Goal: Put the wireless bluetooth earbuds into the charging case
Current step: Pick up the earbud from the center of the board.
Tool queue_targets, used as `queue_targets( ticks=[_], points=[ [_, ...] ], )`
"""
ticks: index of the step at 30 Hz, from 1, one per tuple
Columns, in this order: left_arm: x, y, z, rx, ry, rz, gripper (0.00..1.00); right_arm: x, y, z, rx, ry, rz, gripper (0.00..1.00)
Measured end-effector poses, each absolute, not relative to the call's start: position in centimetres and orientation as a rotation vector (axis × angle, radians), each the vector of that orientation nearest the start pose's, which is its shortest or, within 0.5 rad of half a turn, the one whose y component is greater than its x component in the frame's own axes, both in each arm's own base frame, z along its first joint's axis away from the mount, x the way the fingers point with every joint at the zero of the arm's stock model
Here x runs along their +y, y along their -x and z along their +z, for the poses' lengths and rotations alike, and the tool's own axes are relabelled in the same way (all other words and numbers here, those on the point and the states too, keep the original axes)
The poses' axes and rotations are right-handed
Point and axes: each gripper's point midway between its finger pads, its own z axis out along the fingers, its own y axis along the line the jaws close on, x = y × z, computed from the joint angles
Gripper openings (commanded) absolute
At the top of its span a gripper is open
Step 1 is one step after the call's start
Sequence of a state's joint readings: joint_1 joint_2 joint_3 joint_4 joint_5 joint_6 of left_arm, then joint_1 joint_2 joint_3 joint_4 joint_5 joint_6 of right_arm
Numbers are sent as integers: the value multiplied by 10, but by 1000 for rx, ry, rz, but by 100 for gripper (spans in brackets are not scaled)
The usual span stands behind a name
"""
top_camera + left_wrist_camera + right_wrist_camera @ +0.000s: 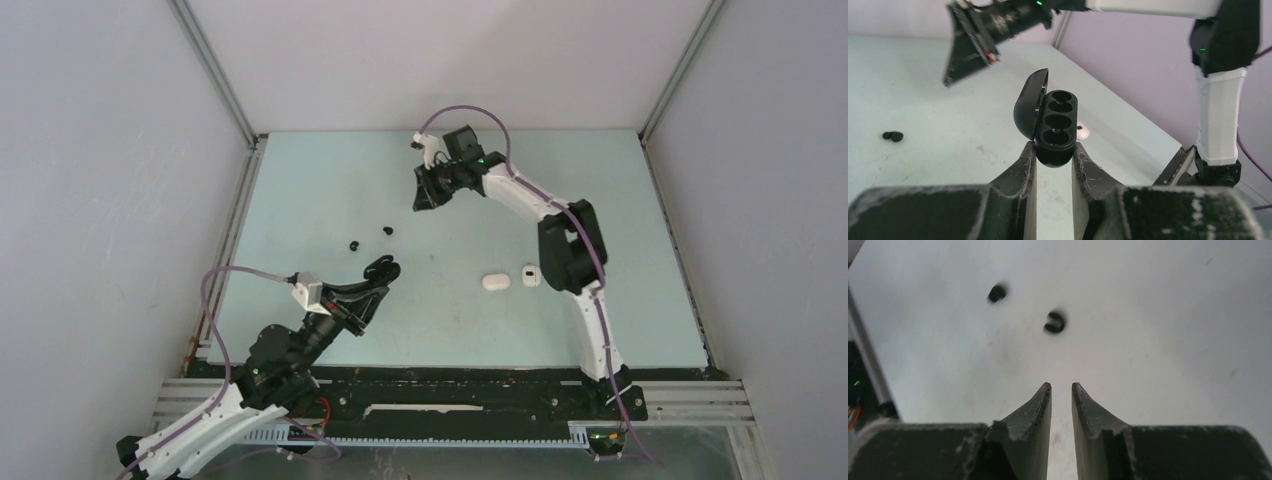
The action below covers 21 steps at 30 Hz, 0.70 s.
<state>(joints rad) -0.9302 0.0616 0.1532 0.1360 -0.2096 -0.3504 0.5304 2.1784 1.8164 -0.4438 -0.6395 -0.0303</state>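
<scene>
- Left gripper [1053,146]: jaws clenched on the lower end of the black charging case [1055,117]. The lid is swung open to the left and the sockets face the camera, seemingly empty.
- Right gripper [1061,386]: jaws parted by a narrow slit, grasping nothing, hanging above the table [1158,315].
- Nearer black earbud [1054,322]: loose on the table, above the fingertips and slightly left in the right wrist view.
- Farther black earbud [997,292]: also loose, further toward the upper left. Both lie apart from the case.
- White case [495,282]: centre-right of the overhead view, with a small white item [531,275] just beside it.
- Step in hand, as I read it: case presented open, first bud not yet picked.
- Next move calls for lowering the right jaws astride the nearer bud. I would pinch gently, since it is small, rounded and likely to slip, then carry it to a socket.
</scene>
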Motion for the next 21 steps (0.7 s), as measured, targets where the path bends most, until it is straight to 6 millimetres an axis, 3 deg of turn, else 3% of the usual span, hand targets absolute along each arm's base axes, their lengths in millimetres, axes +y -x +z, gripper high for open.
queue_targets(
  ticks=[4, 6, 13, 16, 21],
  points=[
    [-184, -165, 218, 1441, -232, -920, 0, 398, -464, 94, 2211, 900, 930, 33],
    [-185, -166, 213, 1464, -241, -910, 0, 410, -477, 84, 2208, 883, 901, 36],
    [-186, -166, 206, 1501, -256, -893, 0, 427, -473, 48, 2284, 848, 829, 45],
    [-184, -165, 212, 1482, -247, -901, 0, 435, -470, 46, 2296, 828, 830, 50],
    [-182, -164, 219, 1468, -239, -905, 0, 443, -471, 50, 2313, 737, 873, 49]
  ],
)
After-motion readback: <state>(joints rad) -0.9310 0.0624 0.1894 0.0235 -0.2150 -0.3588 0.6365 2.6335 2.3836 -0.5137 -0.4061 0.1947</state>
